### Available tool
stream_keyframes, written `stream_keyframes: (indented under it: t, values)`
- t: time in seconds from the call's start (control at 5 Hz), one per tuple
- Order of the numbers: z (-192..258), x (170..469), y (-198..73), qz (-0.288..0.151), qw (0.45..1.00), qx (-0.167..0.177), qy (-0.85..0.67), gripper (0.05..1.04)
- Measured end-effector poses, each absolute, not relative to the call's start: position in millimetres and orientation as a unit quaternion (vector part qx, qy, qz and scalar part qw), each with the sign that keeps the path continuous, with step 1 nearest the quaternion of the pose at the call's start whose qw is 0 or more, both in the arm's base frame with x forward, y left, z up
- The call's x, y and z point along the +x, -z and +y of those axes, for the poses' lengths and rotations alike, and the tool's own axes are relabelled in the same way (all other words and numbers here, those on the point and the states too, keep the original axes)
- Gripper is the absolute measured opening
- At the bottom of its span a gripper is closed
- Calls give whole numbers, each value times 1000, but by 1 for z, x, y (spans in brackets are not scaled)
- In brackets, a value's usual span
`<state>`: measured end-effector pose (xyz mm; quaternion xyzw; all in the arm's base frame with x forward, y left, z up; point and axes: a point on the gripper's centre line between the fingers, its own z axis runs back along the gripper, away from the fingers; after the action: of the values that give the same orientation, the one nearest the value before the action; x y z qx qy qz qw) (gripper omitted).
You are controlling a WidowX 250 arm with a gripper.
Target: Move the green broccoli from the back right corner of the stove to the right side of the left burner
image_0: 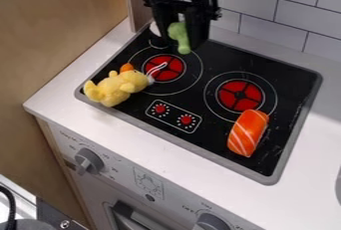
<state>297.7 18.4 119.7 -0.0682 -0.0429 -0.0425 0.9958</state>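
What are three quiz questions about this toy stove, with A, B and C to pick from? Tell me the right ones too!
1. Where is the orange piece with white stripes?
A) Up on the wall
B) On the black stove top
C) Inside the oven

2. What colour is the stuffed toy?
A) Mostly yellow
B) Mostly blue
C) Mostly purple

3. How is the gripper right now?
A) Empty
B) Holding the striped piece
C) Holding a green thing

Right letters:
1. B: the striped piece lies on the black top, by the right-hand red burner.
2. A: its body is yellow, with a bit of orange beside it.
3. C: the green thing is between the gripper's two fingers.
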Motion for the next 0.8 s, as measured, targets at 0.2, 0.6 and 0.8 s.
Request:
stream_keyframes:
  t: [0.2, 0.6, 0.8]
  values:
    - [32, 300, -119, -55, 996, -61, 38, 605]
    - [42, 312, -90, -54, 998, -37, 22, 605]
    - [39, 318, -77, -53, 998, -25, 16, 605]
